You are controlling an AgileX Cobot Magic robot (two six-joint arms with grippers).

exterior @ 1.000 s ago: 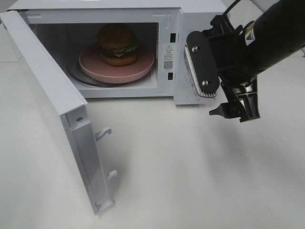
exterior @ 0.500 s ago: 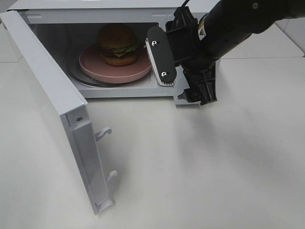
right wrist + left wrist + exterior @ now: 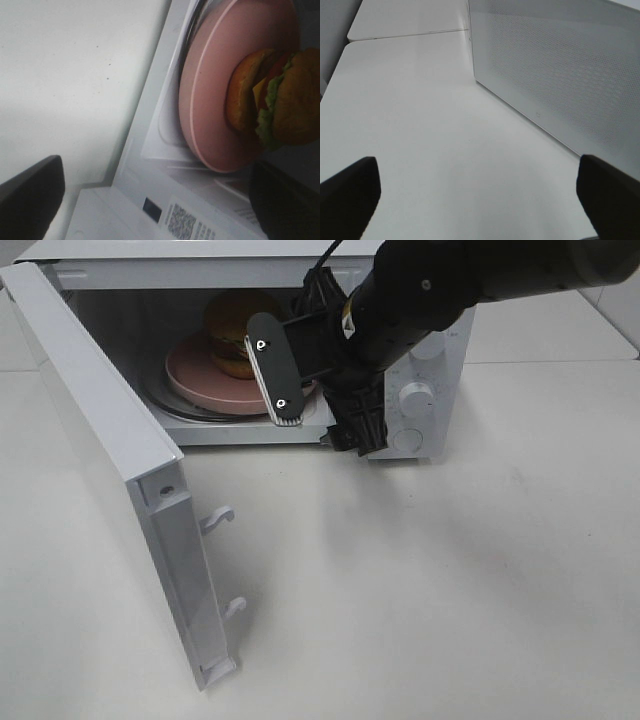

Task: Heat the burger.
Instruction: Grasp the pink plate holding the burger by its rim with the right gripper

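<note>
Inside the open microwave (image 3: 432,335), on its left-hand cooking chamber, the burger (image 3: 226,324) sits upright on a pink plate (image 3: 195,375); the right wrist view shows it closely, the burger (image 3: 282,100) with its golden bun, green lettuce and a yellow layer, set towards the middle of the plate (image 3: 207,100); under the plate a glass turntable (image 3: 168,406) peeks out at the near edge. The right gripper (image 3: 315,432) hangs just before the chamber's mouth, at its right side, and its arm hides part of the burger and plate from the high camera; its jaws stand wide apart and hold nothing, and both dark fingers (image 3: 31,196) frame the wrist view. Two knobs (image 3: 415,397) sit on the control panel beside it. The door (image 3: 95,430) is swung fully out to the left, its latch hooks (image 3: 216,520) pointing inward. The left gripper (image 3: 480,200) hovers above the white table (image 3: 450,590), jaws likewise apart and empty, facing a dotted white panel (image 3: 560,70) of the microwave.
</note>
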